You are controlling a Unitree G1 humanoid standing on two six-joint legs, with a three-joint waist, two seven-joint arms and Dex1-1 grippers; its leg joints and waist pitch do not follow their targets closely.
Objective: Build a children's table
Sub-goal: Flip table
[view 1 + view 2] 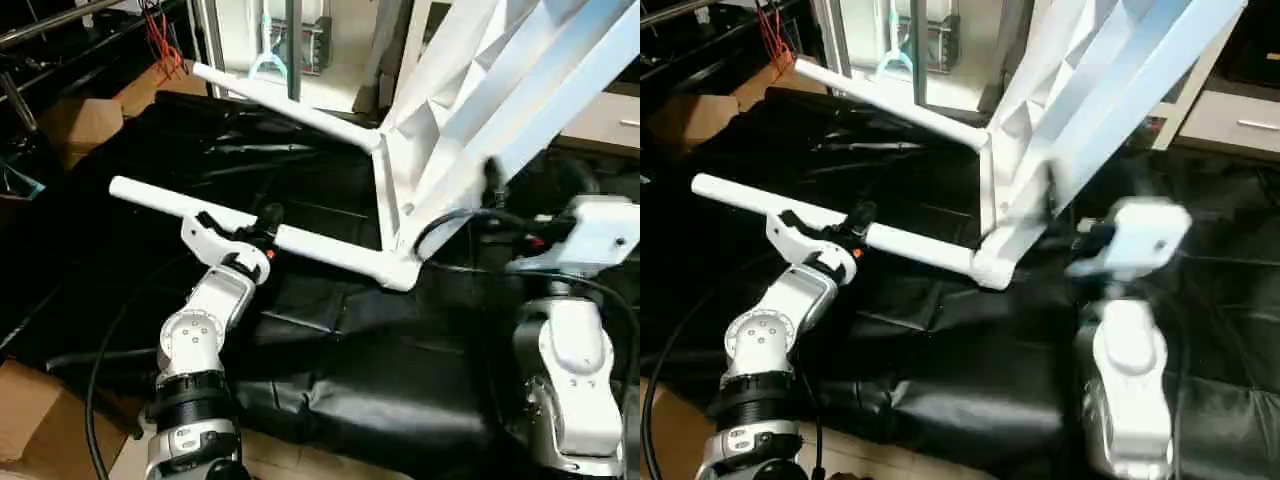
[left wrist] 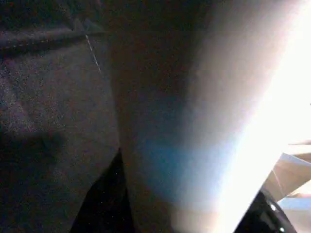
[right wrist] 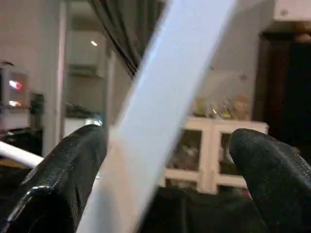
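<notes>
Right, mid-assembly. Landmark = the tabletop (image 1: pixel 500 80), tipped up on edge at upper right over black sheeting (image 1: pixel 330 340), ribbed underside facing the robot.

Furthest left of the tabletop: cardboard boxes (image 1: pixel 75 120) and a metal rack (image 1: pixel 30 30) at the room's edge, well apart from the work. Nearer, the left tool (image 1: pixel 240 228) is clamped round the near leg (image 1: pixel 150 195) about midway along it, jaws half-closed on the tube. That leg runs level from its free end to the tabletop's lower corner socket (image 1: pixel 400 272), where it looks seated. A second leg (image 1: pixel 290 105) sticks out from the upper corner, behind, also seated as far as I can tell. So two legs on; the other two I can't spot.

Right, beside the tabletop's lower edge: the right tool (image 3: pixel 165 160) stands wide open, its black fingers (image 3: pixel 63 170) either side of the white edge, not pinching it. Cables (image 1: pixel 470 225) loop near that wrist.

Step in hand, I'd say: steadying the half-built table by the leg while the right arm gets a hold on the top. Next move prob. needs the right tool to close on that edge so the tabletop can't flop, then turn it for the remaining sockets. In the way: loose folds of sheeting below and the cable by the corner could snag.
</notes>
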